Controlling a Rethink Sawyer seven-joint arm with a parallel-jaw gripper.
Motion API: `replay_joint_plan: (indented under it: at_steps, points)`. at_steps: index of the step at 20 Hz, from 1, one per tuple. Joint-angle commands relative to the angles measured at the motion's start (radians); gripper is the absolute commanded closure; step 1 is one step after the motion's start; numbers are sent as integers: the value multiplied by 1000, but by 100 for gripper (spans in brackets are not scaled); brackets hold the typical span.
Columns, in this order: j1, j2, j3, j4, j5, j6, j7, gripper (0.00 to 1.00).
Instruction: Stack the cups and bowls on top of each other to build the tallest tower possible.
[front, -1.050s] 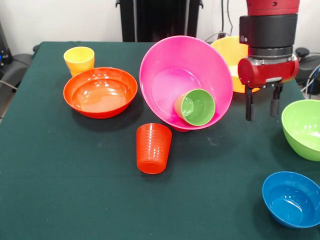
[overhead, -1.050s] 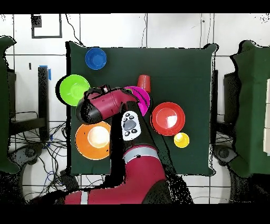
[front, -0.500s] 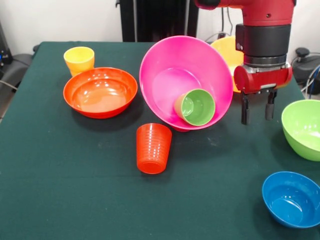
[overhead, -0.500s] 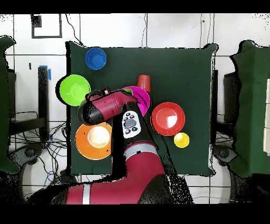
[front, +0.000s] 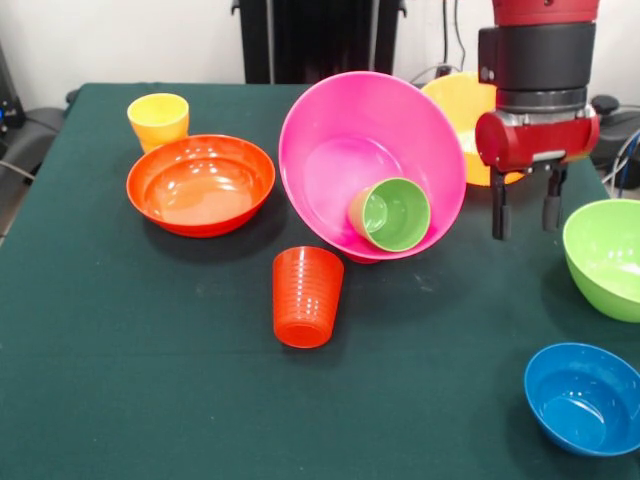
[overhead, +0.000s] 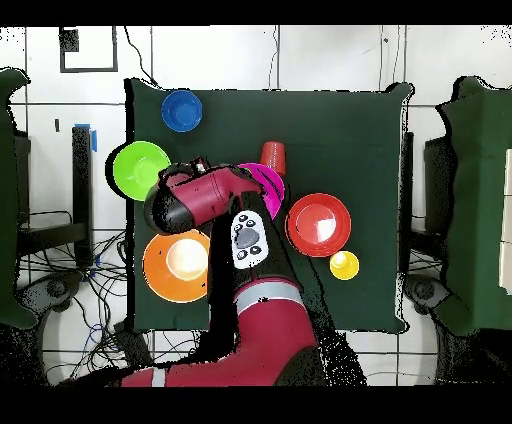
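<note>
The large pink bowl (front: 360, 150) is tipped on its side, mouth toward the camera, with the light green cup (front: 392, 214) lying inside it. A ribbed orange-red cup (front: 306, 296) lies on its side in front of it. At the left, the yellow cup (front: 158, 119) stands behind the wide red-orange bowl (front: 200, 184). The yellow-orange bowl (front: 465, 115) is behind the pink one. My gripper (front: 524, 212) hangs open and empty above the cloth, between the pink bowl and the lime green bowl (front: 608, 255). A blue bowl (front: 582, 397) sits at the front right. From overhead, the arm (overhead: 205, 198) covers part of the pink bowl (overhead: 268, 184).
The dark green cloth (front: 150, 360) covers the table. Cables and dark equipment lie past the table's far right corner (front: 620, 125). From overhead, the lime green bowl (overhead: 140, 168), blue bowl (overhead: 181, 110) and yellow-orange bowl (overhead: 175, 266) line the left side.
The gripper shifted slightly toward the pink bowl half a second ago, then back to the right and a little higher. No cup or bowl has moved.
</note>
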Motion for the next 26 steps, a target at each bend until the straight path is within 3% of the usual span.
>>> replay_joint_plan:
  at_steps: [1, 7, 10, 13, 19, 23, 26]
  points:
    - [-22, -40, 73, -3, 15, 125, -2, 0]
    - [-56, -99, 113, 16, 39, 201, -51, 0]
    - [-114, -193, 142, 78, 73, 269, -88, 0]
    - [-244, -295, 220, 165, 109, 318, -188, 0]
    - [-440, -379, 353, 210, 116, 418, -371, 0]
    - [-599, -495, 424, 288, 173, 495, -433, 0]
    - [-667, -510, 463, 294, 153, 478, -437, 0]
